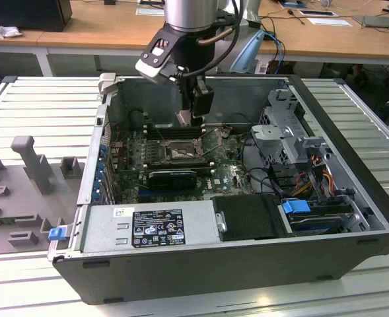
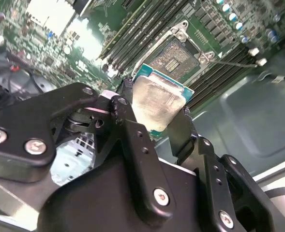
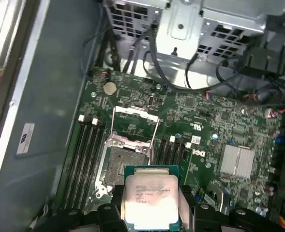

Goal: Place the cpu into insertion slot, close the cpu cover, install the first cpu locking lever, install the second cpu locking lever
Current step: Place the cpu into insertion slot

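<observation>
Silvery-beige metal marks the cpu point(image 3: 152, 198), which the black jaws clamp by two opposite edges, one finger point(image 2: 132, 130) on each side. In the exterior view the arm point(image 1: 191, 13) reaches down from the far side into the open computer case point(image 1: 247, 264) lying on the pale slatted worktop point(image 1: 42, 99). It holds the cpu point(image 1: 183, 119) in the air above the green motherboard point(image 3: 205, 116), close to the insertion slot point(image 3: 125, 166) but not seated in it. The slot's dull contact field lies bare, and the cpu cover point(image 3: 135, 111) stands swung open along one side of it. Long black memory slots point(image 3: 86, 150) flank the socket. A power supply box point(image 1: 151, 228) fills the case's near side, and a metal drive cage point(image 1: 286, 125) sits at the exterior view's right.
</observation>
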`<action>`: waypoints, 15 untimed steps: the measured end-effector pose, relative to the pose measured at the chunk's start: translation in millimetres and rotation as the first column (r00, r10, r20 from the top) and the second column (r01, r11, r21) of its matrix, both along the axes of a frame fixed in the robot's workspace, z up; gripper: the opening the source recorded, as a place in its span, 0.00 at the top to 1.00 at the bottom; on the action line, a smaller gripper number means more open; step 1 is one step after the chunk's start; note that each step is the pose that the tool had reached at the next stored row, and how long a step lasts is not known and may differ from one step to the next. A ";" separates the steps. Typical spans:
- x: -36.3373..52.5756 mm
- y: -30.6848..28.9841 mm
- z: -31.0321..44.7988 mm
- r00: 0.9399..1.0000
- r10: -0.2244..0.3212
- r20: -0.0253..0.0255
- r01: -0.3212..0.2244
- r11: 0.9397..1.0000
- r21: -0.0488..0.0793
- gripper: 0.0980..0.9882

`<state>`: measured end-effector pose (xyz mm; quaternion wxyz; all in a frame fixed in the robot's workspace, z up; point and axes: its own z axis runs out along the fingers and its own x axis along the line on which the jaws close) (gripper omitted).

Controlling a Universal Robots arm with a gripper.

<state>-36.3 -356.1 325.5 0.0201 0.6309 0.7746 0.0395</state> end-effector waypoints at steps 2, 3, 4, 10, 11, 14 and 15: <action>0.0 0.0 -3.1 0.999 -0.047 0.000 0.047 0.999 0.000 0.52; 0.0 0.0 -5.7 0.996 -0.084 0.000 0.084 0.996 0.000 0.52; 0.0 0.0 -7.7 0.994 -0.114 0.000 0.114 0.994 0.000 0.52; 0.0 0.6 -17.3 0.973 -0.229 0.000 0.229 0.973 0.000 0.52; 0.0 1.8 -18.8 0.973 -0.230 0.000 0.230 0.973 0.000 0.52; 0.0 4.2 -22.2 0.973 -0.229 0.000 0.229 0.973 0.000 0.52; 0.1 4.6 -23.2 0.973 -0.229 -0.001 0.229 0.973 0.000 0.52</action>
